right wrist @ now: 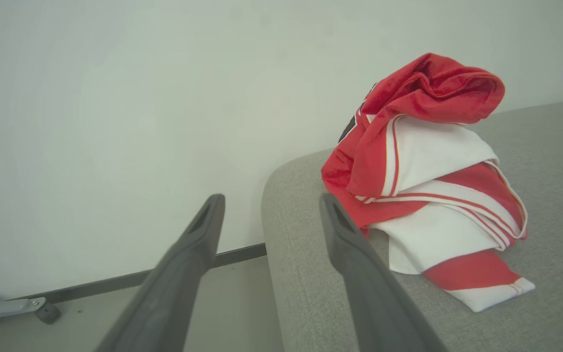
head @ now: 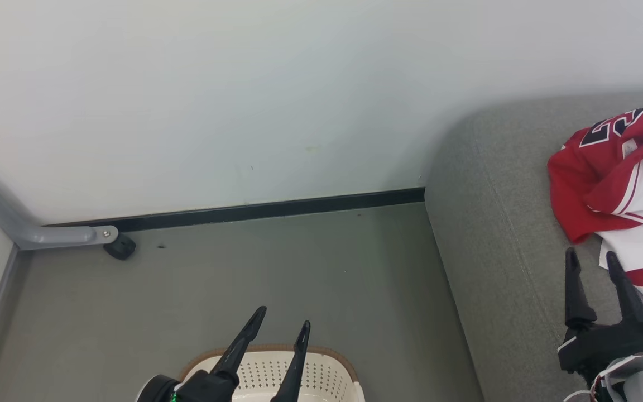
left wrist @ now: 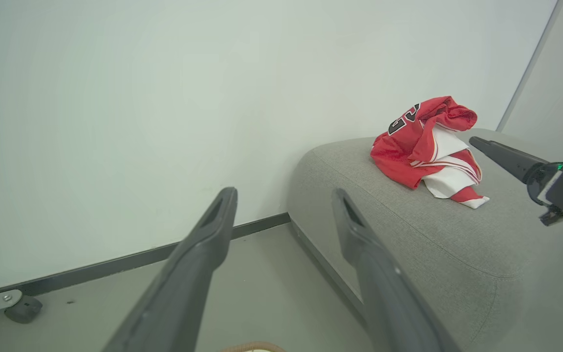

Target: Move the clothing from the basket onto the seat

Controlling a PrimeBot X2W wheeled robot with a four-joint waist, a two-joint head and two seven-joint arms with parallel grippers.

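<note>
The red-and-white clothing (head: 623,184) lies in a crumpled heap on the grey seat (head: 494,234), a black numeral showing on its red part; the same clothing (left wrist: 428,146) (right wrist: 423,171) rests on the seat (left wrist: 408,234) (right wrist: 311,274) near its rounded end. My right gripper (head: 592,257) hovers open just in front of the heap, nothing between its fingers. Over the cream basket (head: 277,371) at the bottom edge, my left gripper (head: 285,315) stands open and empty. The basket's inside is mostly hidden. In the wrist views the left gripper (left wrist: 284,193) and right gripper (right wrist: 269,198) both gape.
Grey floor (head: 277,262) runs between the seat and a white wall (head: 243,84) with a black skirting strip. A grey metal leg with a black caster (head: 119,245) stands at the left by the wall.
</note>
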